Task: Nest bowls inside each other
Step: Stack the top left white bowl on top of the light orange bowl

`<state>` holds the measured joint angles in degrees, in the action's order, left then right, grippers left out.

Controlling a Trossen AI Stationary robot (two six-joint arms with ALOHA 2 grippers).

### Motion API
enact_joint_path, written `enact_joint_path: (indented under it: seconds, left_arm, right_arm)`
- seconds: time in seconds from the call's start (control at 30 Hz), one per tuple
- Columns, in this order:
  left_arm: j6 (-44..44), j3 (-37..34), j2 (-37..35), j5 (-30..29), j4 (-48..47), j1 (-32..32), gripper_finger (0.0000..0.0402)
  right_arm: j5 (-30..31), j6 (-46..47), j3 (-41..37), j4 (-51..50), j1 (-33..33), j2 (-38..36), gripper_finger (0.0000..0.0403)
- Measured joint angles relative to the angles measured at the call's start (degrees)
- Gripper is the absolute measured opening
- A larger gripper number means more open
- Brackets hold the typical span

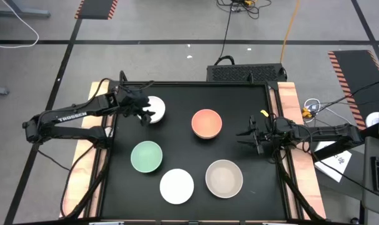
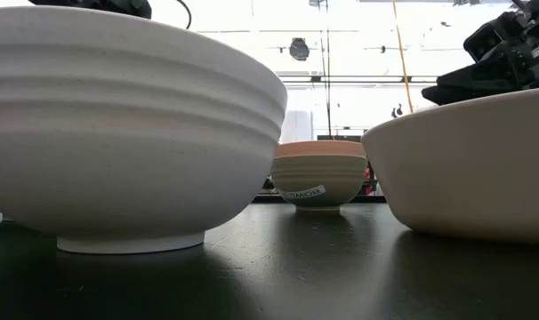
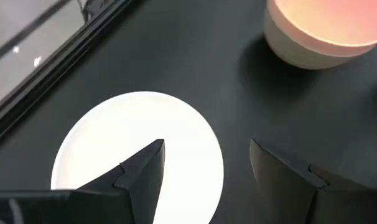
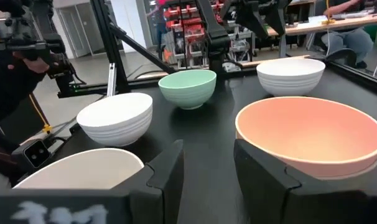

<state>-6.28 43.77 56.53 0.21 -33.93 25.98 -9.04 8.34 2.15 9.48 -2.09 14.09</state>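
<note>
Hovering over the far-left white bowl (image 1: pixel 156 109), the left gripper (image 1: pixel 141 114) has its jaws spread wide, one finger above the bowl's inside and the other out past the rim, nothing held. Right gripper (image 1: pixel 252 135) sits at the table's (image 1: pixel 189 156) right edge near the orange-coral bowl (image 1: pixel 206 123), jaws partly open and empty. Everything else lies separate on the black top: mint green bowl (image 1: pixel 146 156) left of centre, second white bowl (image 1: pixel 177 186) at the front, beige bowl (image 1: pixel 224 178) beside it. Only the orange-coral bowl is nested so far, in another beige bowl.
</note>
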Motion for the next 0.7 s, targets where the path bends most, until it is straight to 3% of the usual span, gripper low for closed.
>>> enact_joint_path:
  seconds: [0.33,0.7]
  left_arm:
    - [0.8,2.6,6.9,3.9,-6.3,3.0,0.0239]
    - [2.6,2.6,11.8,4.3,-8.2,3.9,0.0239]
  right_arm:
    - [0.0,1.0,0.0,-0.6,0.0,0.0,0.0132]
    - [-0.1,1.5,0.0,-0.9,0.0,0.0,0.0132]
